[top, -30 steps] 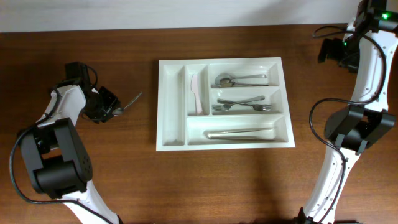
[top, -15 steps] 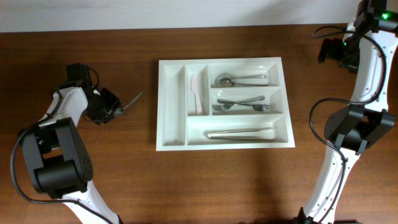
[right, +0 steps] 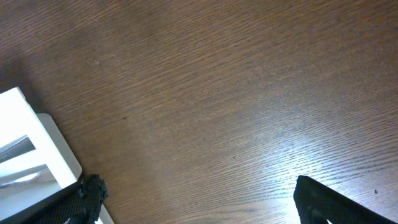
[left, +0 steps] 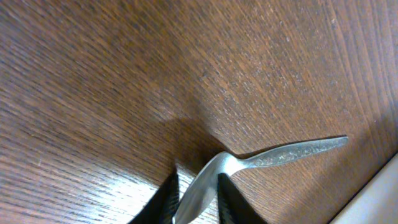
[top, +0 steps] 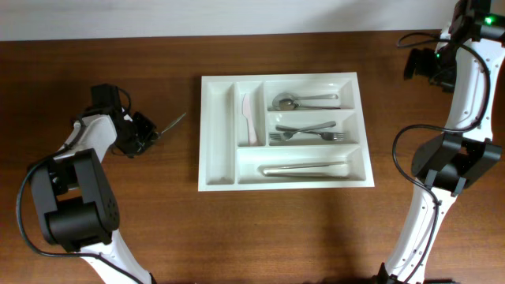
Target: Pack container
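Steel spoon (left: 280,152) | left hand (left: 196,196) pinched on its bowl | right hand (right: 199,202) spread wide, empty

Plain white container (top: 219,134) against streaky red-brown wood-grain table (top: 316,229).
Silver glinting off the spoon (left: 273,154), matte black on the left gripper (left: 196,182), pale pink for the knife (top: 247,118), and look, a green light (top: 436,54) glowing on the white-and-black right arm (top: 473,87).
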Available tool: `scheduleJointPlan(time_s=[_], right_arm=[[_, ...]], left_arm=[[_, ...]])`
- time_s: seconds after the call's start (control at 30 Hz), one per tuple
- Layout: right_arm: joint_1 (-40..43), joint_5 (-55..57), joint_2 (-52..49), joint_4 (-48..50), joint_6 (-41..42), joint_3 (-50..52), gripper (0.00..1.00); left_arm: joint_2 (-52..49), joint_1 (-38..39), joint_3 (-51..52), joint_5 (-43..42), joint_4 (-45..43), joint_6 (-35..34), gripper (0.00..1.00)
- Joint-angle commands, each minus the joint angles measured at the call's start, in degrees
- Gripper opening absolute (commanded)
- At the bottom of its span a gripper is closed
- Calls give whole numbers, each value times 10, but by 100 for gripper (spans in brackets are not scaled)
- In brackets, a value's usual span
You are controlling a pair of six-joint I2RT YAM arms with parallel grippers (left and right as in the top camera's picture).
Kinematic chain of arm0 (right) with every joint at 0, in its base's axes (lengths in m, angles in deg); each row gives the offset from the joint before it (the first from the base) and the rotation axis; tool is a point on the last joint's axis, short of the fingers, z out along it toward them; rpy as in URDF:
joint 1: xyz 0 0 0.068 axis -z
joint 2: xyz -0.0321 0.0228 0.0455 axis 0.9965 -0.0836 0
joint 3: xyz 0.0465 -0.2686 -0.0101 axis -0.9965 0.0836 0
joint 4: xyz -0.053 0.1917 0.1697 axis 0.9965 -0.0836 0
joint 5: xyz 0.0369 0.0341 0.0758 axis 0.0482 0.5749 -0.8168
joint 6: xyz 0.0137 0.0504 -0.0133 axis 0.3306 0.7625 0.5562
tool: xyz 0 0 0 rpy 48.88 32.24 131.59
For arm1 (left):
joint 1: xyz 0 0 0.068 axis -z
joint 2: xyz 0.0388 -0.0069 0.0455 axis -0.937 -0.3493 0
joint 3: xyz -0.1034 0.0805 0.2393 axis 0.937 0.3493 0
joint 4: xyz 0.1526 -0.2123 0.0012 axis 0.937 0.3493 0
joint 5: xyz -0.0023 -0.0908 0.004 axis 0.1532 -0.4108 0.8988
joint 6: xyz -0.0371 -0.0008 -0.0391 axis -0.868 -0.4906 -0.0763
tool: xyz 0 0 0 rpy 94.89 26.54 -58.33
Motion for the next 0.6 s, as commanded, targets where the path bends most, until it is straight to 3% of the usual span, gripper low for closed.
scheduleJointPlan(time_s=[0.0, 0.27, 0.57], right_arm=[[-2, -3, 11, -1, -4, -9, 99], [-2, -3, 11, -1, -4, -9, 99], [-2, -3, 11, 0, -4, -9, 99]], left_arm=[[-6, 2, 12, 0, 2, -1, 17], [-6, 2, 12, 0, 3, -1, 2], [-6, 2, 12, -7, 2, 1, 2]])
